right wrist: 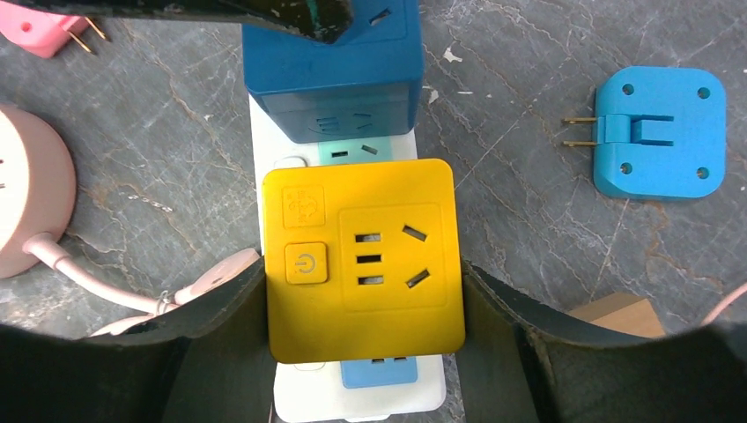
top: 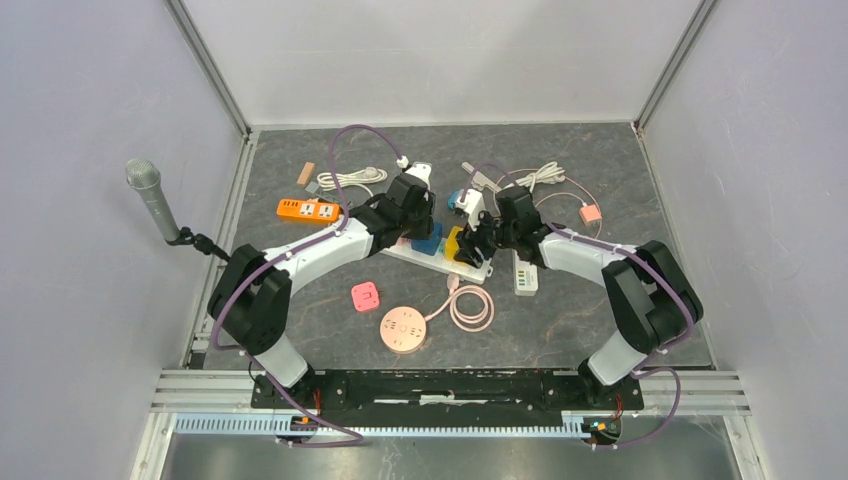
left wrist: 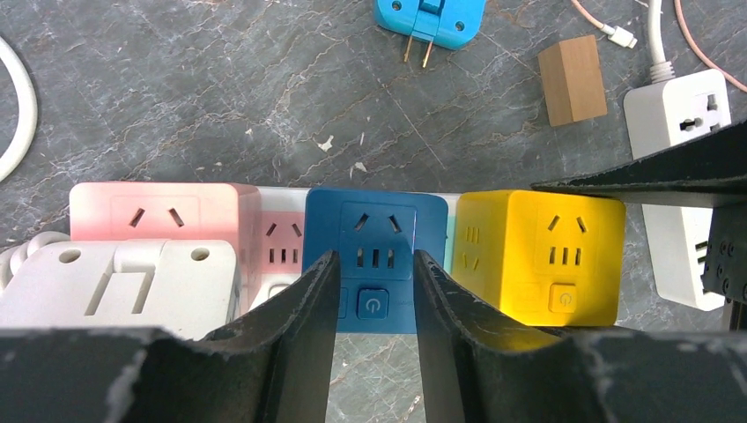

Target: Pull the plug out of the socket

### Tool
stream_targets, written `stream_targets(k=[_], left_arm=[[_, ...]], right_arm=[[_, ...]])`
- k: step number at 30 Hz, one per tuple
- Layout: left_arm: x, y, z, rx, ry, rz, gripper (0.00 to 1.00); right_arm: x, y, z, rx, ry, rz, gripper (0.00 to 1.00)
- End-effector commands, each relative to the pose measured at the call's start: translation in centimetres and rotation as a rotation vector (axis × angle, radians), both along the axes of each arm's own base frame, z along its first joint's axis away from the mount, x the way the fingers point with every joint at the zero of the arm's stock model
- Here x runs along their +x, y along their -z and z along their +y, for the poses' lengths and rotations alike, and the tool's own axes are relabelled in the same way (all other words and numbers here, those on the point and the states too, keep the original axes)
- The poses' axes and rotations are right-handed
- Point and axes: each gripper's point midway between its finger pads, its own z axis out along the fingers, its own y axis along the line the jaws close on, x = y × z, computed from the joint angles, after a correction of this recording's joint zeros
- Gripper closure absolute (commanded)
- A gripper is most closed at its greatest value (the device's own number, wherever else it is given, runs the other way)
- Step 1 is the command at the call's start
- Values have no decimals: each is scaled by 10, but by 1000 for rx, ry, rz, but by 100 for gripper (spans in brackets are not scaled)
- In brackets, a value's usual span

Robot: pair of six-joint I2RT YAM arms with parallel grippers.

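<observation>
Grey marbled worktop [top: 560, 330], crowded. Along the white power strip [right wrist: 304, 397], tight beside the yellow cube plug [right wrist: 361, 260]: a dark blue cube [left wrist: 374, 233], then a pink cube [left wrist: 154, 211] and a white adapter [left wrist: 114, 282]. Loose nearby: a light blue flat plug [right wrist: 661, 132] with prongs out, a wooden block [left wrist: 573, 79], a second white strip [left wrist: 669, 123], a round pink socket [top: 402, 329] with coiled cord, a small pink plug [top: 365, 296], an orange strip [top: 308, 209].

Yellow cube plug: seated upright in the white power strip near one end, square-topped, with a power button and socket slots on its upper face. Just beside the blue cube, a sliver of teal outlet between.

Right jaws: spread wide, pressed against two opposite flanks of the yellow cube plug, clamped on it. Left jaws: narrowly apart, gripping nothing, tips over the dark blue cube near its button; contact unclear.
</observation>
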Motion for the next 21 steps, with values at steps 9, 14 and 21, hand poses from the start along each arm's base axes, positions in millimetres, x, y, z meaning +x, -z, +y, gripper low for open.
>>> stream_targets(k=[9, 14, 21], left_arm=[[-51, 73, 43, 241, 37, 244, 57], [-48, 73, 44, 258, 42, 241, 57], [-49, 76, 44, 262, 42, 248, 57]], right_arm=[[16, -57, 27, 115, -56, -133, 100], [22, -81, 21, 130, -35, -232, 100], [31, -88, 18, 221, 6, -113, 100]])
